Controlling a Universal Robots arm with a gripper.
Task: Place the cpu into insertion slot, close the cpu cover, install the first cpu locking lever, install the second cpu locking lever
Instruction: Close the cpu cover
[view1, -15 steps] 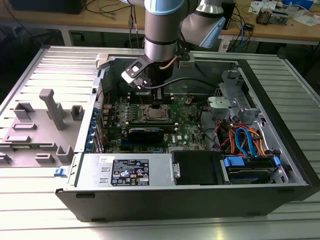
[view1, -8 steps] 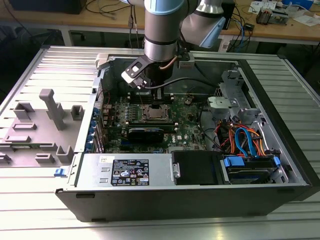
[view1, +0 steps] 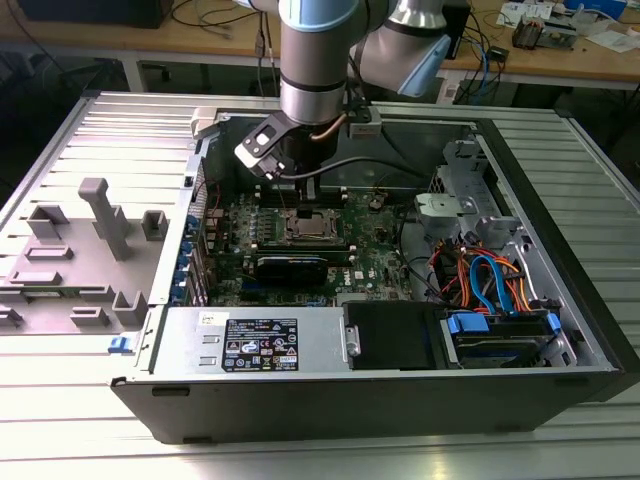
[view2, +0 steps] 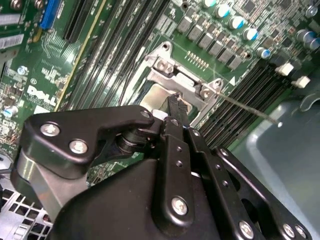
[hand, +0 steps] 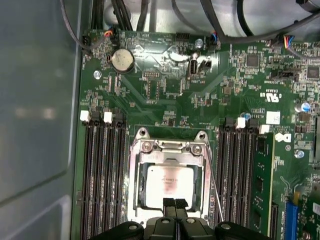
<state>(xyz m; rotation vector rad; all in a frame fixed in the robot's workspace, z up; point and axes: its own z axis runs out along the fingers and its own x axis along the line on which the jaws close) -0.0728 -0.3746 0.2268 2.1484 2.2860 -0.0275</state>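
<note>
Found the chip (hand: 167, 182) lying flat in the socket (hand: 142, 134), dull silver top upward, framed by the cover (hand: 134, 182) folded down over its edges. Saw the same in the second wrist view: chip (view2: 154, 97) showing through the square opening of the cover (view2: 172, 75).

Noted a thin wire lever (hand: 214, 187) along one side of the cover, slanting away from it over the nearest memory slots (hand: 235, 175). Traced that lever (view2: 247, 109) in the second wrist view as a bare rod reaching out past the socket's corner. Could not tell whether latched or loose.

Caught the gripper (hand: 175, 202) right at the edge of chip and cover, black fingers clenched together, nothing seen between them. Could not tell whether touching the metal or just above it. Saw the gripper (view2: 175, 107) in the second wrist view with its tip at the cover's inner rim.

From the exterior view, placed the gripper (view1: 300, 190) low inside the open computer case (view1: 560, 380), just above the chip (view1: 308, 226), on the arm (view1: 315, 60) reaching straight down. Found the green motherboard (hand: 165, 85) all around the socket, with a coin battery (hand: 122, 60) well apart from it. Spotted orange and blue cables (view1: 490, 275) toward the exterior view's right, and a grey tray of holders (view1: 90, 240) outside the case on the exterior view's left.
</note>
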